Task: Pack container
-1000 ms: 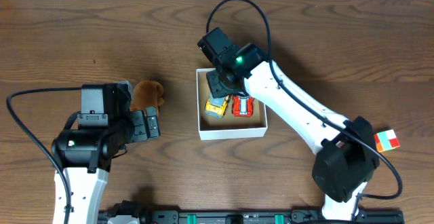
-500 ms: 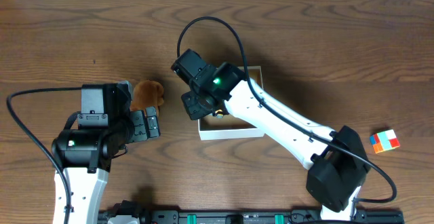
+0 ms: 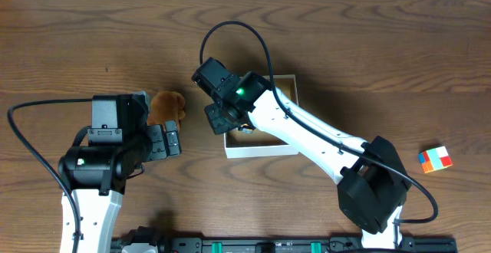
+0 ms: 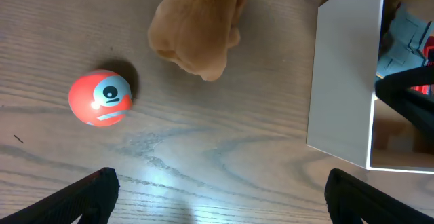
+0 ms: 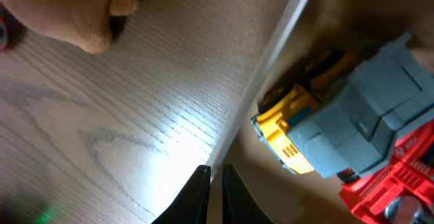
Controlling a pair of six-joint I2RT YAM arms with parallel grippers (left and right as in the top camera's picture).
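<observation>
The right arm is a chain of smooth white shells between black rounded joint housings; a small green light glows near its wrist; a thin black cable loops over it; the left arm is blocky black motor housings above a white link, with its own black cable; the left tool's fingers are matte black.

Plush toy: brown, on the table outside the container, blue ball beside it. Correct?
Not quite: the ball is red-orange, not blue, as the left wrist view shows. The rest holds: the brown plush toy lies on the table outside the container, with the ball beside it.
</observation>
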